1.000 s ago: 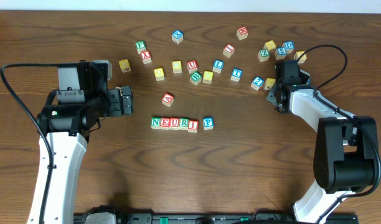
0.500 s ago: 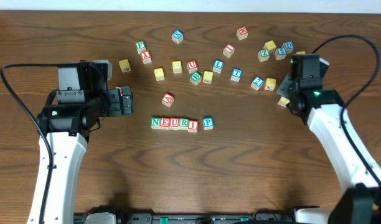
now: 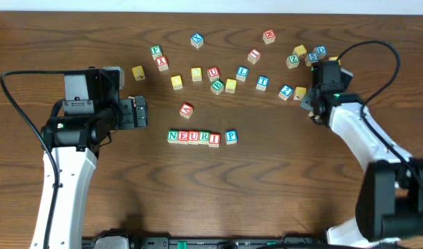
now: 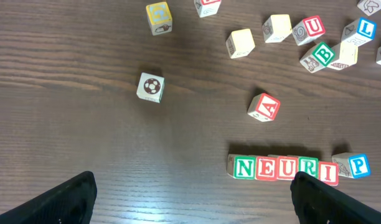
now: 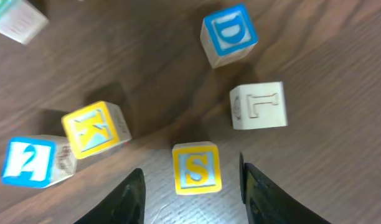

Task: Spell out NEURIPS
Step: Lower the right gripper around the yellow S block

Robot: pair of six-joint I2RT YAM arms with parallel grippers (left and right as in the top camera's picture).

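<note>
The row of blocks N, E, U, R, I [image 3: 193, 137] lies at the table's middle, with a blue P block [image 3: 231, 136] just to its right, slightly apart. The row also shows in the left wrist view [image 4: 284, 168], as does the P block [image 4: 358, 165]. A yellow S block [image 5: 196, 168] lies on the table between the open fingers of my right gripper [image 5: 195, 206], near their tips, untouched. In the overhead view the right gripper [image 3: 314, 105] is at the right cluster of blocks. My left gripper [image 3: 139, 113] is open and empty, left of the row.
Around the S block are a blue D block [image 5: 230, 35], a plain L block [image 5: 259, 106], a yellow K block [image 5: 96, 129] and a blue 2 block [image 5: 28, 162]. Several loose blocks [image 3: 215, 76] lie scattered behind the row. A red A block [image 3: 186, 110] sits just above it.
My right arm swung out to the right, then came partway back left over the right cluster. The left arm and the row have not moved.
</note>
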